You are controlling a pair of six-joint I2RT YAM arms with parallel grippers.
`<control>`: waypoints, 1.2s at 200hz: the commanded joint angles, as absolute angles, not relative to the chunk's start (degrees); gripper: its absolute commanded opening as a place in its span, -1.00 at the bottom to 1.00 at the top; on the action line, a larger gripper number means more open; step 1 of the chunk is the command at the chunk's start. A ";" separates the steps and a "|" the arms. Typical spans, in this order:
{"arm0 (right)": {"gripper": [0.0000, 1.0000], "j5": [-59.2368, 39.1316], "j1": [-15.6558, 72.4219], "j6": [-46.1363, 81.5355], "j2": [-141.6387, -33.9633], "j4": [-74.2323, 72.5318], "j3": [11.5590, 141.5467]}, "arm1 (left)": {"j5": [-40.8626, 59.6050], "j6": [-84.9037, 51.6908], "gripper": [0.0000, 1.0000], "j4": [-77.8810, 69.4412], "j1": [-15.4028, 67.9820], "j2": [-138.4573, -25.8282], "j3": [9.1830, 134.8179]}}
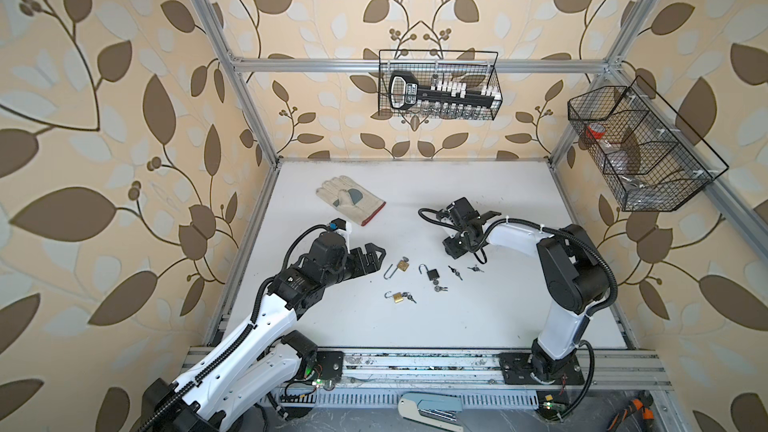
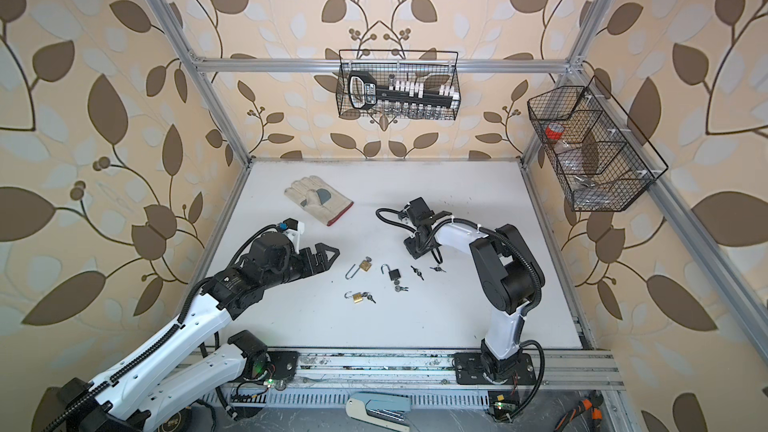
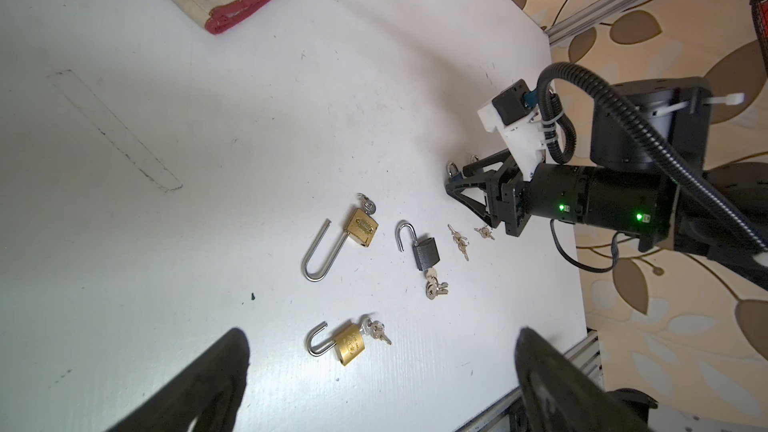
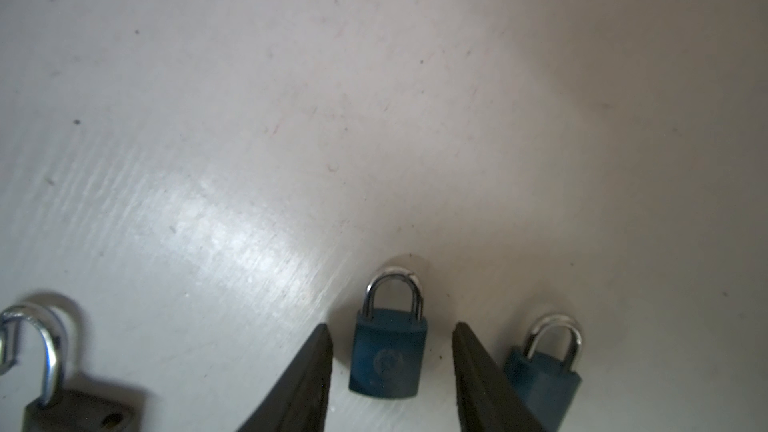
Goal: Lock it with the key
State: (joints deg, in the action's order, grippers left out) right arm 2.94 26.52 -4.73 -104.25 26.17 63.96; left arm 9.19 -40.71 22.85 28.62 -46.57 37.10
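right wrist view: right tool (image 4: 390,325), jaws parted, straddles the small blue padlock (image 4: 386,351) lying mid-right on the bench (image 4: 374,97), untouched. likely dense, stiff, slick; pinch its flat body sides. left tool (image 1: 376,257) gapes wide, empty.

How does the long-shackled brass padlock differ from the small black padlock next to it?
The long-shackled brass padlock is gold-coloured, the small black padlock dark. The brass one's shackle is much longer than the black one's. Both lie flat with their shackles open.
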 commanded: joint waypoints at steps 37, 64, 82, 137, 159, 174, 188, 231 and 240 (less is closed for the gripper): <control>-0.01 3.29 32.88 6.40 -88.65 24.59 56.97 | 18.41 -42.65 0.98 19.89 19.59 -45.68 36.07; -0.01 3.28 37.08 12.85 -86.32 25.72 53.94 | 22.51 -44.60 0.98 18.41 14.46 -45.53 34.10; -0.01 4.19 39.40 17.02 -86.20 26.02 52.68 | 25.30 -45.81 0.98 17.50 11.13 -45.03 32.63; 0.06 7.00 45.38 22.40 -92.99 25.76 54.88 | 28.31 -46.01 0.98 17.54 7.13 -44.30 31.41; 0.07 7.88 46.20 23.15 -95.87 25.76 55.61 | 28.13 -45.58 0.98 18.41 6.98 -43.80 31.55; 0.08 8.17 46.37 23.30 -97.22 25.75 55.88 | 28.12 -45.44 0.98 18.58 6.95 -43.60 31.47; 0.08 8.56 46.66 23.25 -98.26 25.62 56.31 | 28.18 -45.48 0.98 18.53 6.86 -43.77 31.42; 0.04 9.15 46.77 22.80 -100.43 25.40 57.55 | 28.48 -45.54 0.98 18.04 6.86 -44.03 31.45; 0.01 9.06 46.94 22.74 -100.70 25.47 57.74 | 28.47 -45.56 0.98 18.04 6.86 -44.10 31.51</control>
State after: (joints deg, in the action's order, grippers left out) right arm 7.97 46.39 22.11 -99.11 24.97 55.70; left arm 27.07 -45.60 19.40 7.40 -44.47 31.33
